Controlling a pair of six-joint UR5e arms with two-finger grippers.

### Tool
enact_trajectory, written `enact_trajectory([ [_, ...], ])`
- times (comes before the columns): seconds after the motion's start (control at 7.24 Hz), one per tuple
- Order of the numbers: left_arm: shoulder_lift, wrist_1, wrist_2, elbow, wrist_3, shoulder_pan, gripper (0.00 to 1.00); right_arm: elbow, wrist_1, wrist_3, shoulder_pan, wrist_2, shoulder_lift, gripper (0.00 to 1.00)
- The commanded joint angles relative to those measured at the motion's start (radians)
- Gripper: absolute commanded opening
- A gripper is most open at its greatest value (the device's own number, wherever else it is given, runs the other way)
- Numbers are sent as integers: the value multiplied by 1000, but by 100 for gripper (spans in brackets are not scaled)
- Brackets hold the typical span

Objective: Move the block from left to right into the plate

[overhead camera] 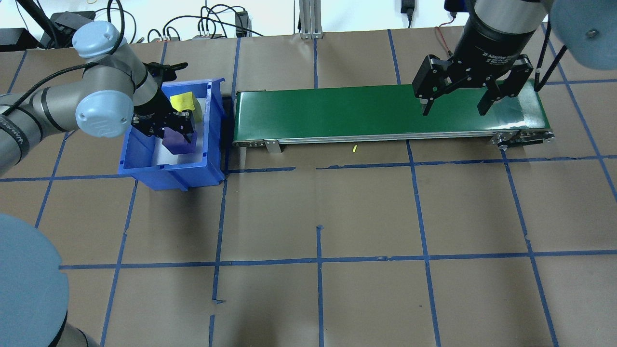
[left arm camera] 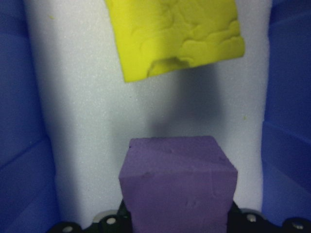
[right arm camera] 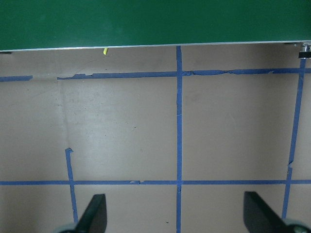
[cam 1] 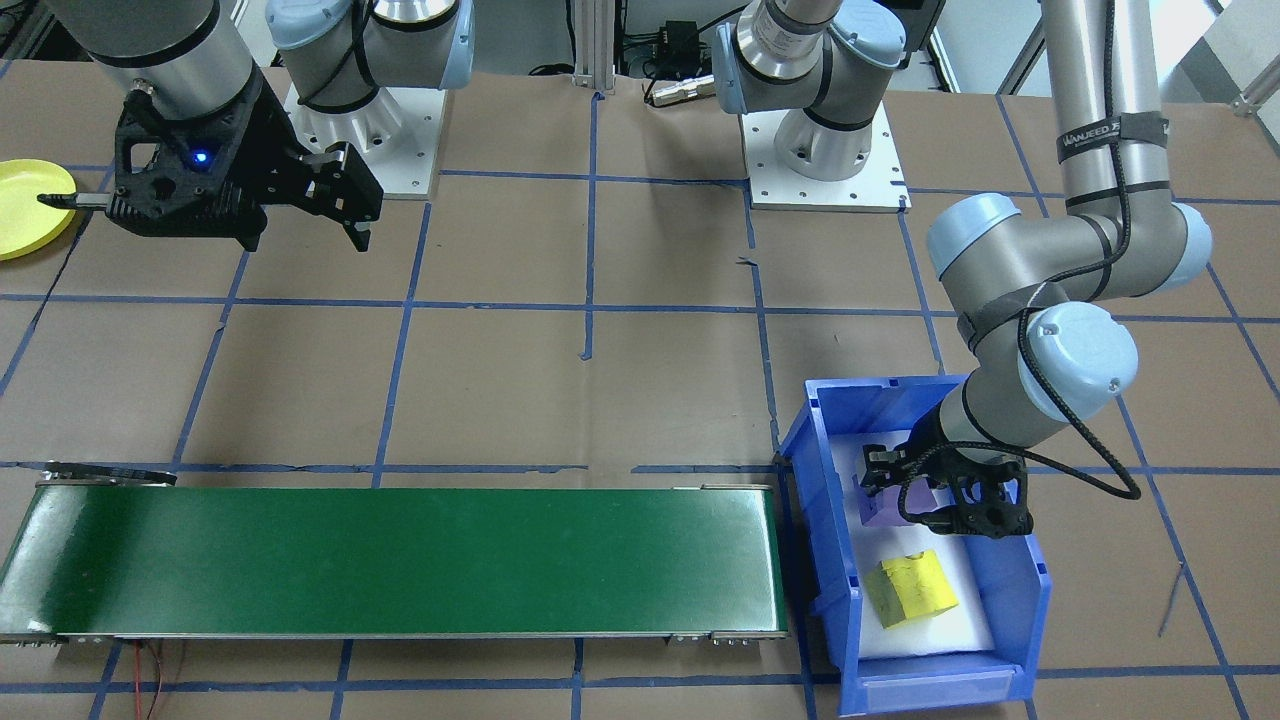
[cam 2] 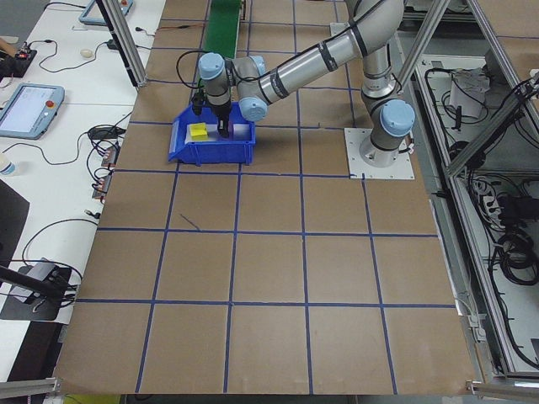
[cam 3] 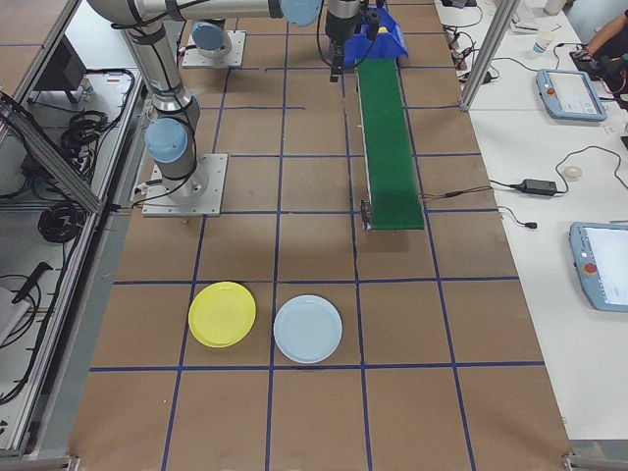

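Note:
My left gripper (cam 1: 918, 500) reaches down into the blue bin (cam 1: 1022, 592) and is shut on a purple block (cam 1: 885, 506). In the left wrist view the purple block (left arm camera: 177, 179) sits right between the finger bases, over white foam. A yellow block (left arm camera: 175, 36) lies loose on the foam further along the bin (overhead camera: 168, 172), also seen from overhead as the yellow block (overhead camera: 182, 102). My right gripper (overhead camera: 450, 103) hangs open and empty above the table beside the green conveyor (overhead camera: 366, 111). The yellow plate (cam 3: 223, 314) lies on the table beyond the conveyor's right end, also visible as the plate (cam 1: 30, 205).
A light blue plate (cam 3: 307, 329) lies beside the yellow one. The conveyor (cam 1: 400, 560) runs from the bin toward the plates. Blue tape lines grid the brown table. The arm bases (cam 1: 825, 170) stand on the robot's side.

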Motion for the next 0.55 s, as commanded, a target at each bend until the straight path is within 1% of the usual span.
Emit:
enact_trajectory([
  [0.0, 32, -101, -1, 113, -10, -1, 16, 1, 0, 0, 0, 0, 0, 100],
  [0.14, 45, -146, -3, 185, -30, -4, 16, 1, 2, 0, 0, 0, 0, 100],
  [0.28, 46, -163, -31, 228, -50, -25, 16, 1, 0, 0, 0, 0, 0, 100],
  [0.41, 46, -160, -42, 250, -100, -79, 16, 1, 2, 0, 0, 0, 0, 100],
])
